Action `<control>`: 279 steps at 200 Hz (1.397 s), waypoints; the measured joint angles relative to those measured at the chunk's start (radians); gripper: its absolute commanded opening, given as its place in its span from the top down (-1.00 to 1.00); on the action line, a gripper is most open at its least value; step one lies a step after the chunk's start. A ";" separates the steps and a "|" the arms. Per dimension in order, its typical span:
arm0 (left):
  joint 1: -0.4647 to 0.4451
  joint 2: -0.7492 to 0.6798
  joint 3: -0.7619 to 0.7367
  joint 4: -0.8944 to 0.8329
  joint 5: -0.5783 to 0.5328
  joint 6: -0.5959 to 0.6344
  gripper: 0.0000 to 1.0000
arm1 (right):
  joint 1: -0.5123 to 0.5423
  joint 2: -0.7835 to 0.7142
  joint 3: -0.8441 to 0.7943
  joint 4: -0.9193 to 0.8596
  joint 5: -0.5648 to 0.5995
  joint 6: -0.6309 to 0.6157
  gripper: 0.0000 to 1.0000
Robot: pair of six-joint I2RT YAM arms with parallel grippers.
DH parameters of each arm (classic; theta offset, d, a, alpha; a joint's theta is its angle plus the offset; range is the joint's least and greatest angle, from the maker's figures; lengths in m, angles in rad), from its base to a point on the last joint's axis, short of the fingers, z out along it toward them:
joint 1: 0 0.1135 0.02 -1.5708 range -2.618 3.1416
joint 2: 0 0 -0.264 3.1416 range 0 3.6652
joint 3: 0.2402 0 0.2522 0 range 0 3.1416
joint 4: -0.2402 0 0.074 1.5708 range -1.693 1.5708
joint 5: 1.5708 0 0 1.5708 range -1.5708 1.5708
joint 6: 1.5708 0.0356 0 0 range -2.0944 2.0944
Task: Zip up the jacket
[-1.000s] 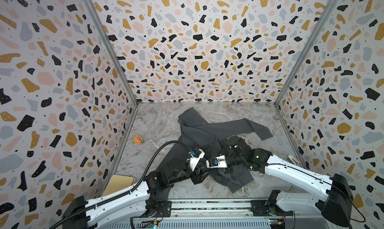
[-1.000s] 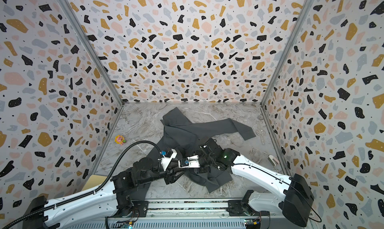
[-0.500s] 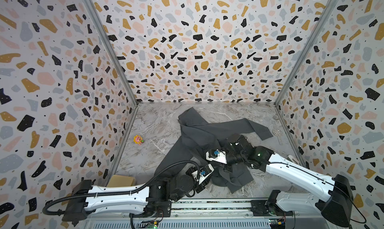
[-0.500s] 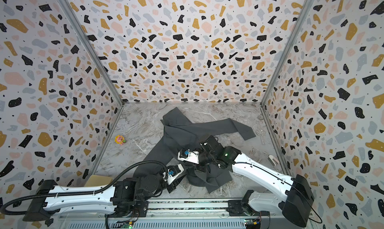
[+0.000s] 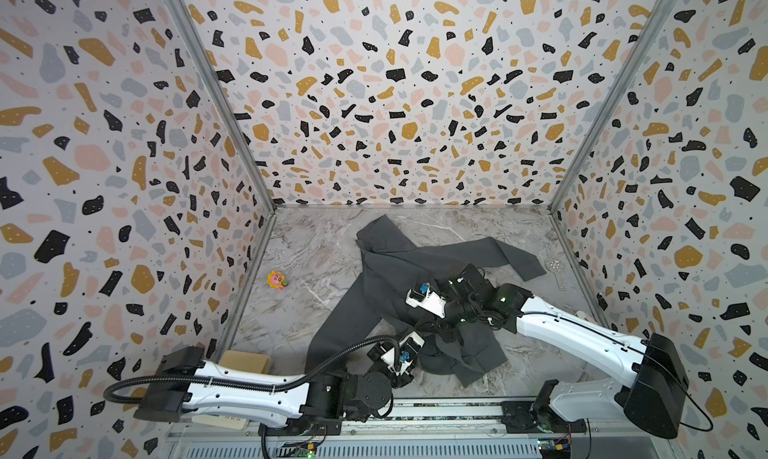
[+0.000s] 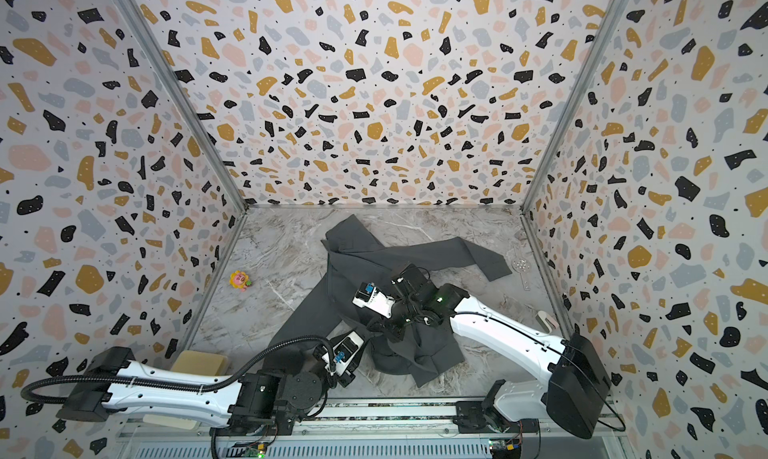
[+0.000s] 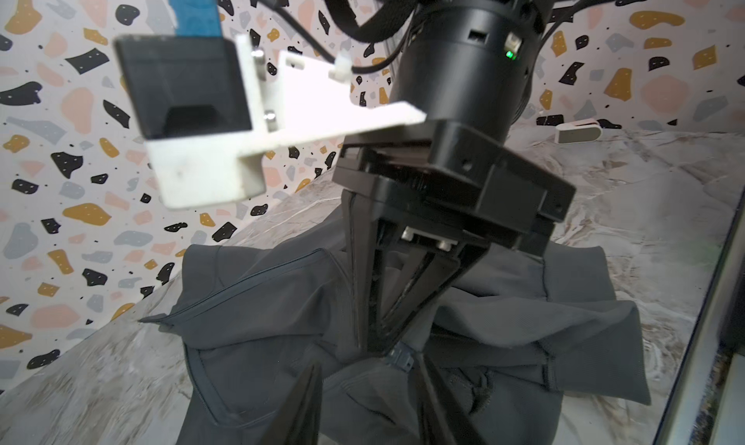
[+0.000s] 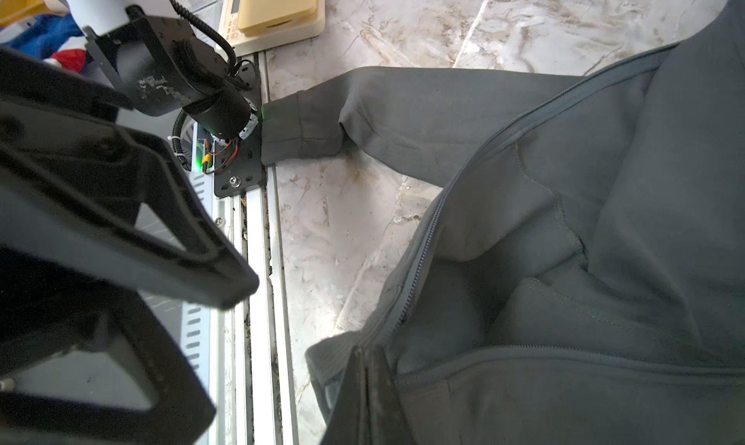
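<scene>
The dark grey jacket (image 5: 399, 270) lies spread and crumpled on the marble floor, its zipper tracks (image 8: 435, 229) parted. My right gripper (image 8: 367, 352) points down and is shut on the jacket's hem where the zipper begins; it also shows in both top views (image 5: 436, 332) (image 6: 380, 328). My left gripper (image 7: 365, 366) is low at the front edge, just under the right one, and also appears in a top view (image 5: 417, 342). Its jaws stand apart over a ridge of fabric beside the small metal zipper slider (image 7: 399, 358). I cannot tell if they touch the cloth.
A small pink and yellow toy (image 5: 276, 280) lies by the left wall. A tan block (image 5: 245, 361) sits at the front left corner. A clear plastic piece (image 5: 555, 265) and a white object (image 6: 546, 319) lie along the right wall. The metal rail (image 5: 436, 411) runs along the front.
My left arm has folded back and dropped toward the front edge, and its jaws have narrowed. The right gripper stayed shut on the hem, its body shifting slightly back and left.
</scene>
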 measured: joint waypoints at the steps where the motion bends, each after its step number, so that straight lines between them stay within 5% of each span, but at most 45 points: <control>1: 0.000 -0.001 -0.005 0.004 0.000 -0.001 0.21 | -0.002 0.000 0.000 0.000 -0.001 0.001 1.00; 41: -0.001 -0.040 -0.103 0.034 -0.006 -0.024 0.18 | -0.030 0.000 0.013 -0.002 -0.015 0.037 1.00; 185: -0.002 0.082 -0.071 0.146 0.002 0.018 0.14 | -0.035 0.022 0.027 -0.003 -0.040 0.063 1.00; 279: -0.002 0.161 -0.060 0.175 -0.103 0.029 0.15 | -0.040 0.030 0.043 -0.009 -0.068 0.068 1.00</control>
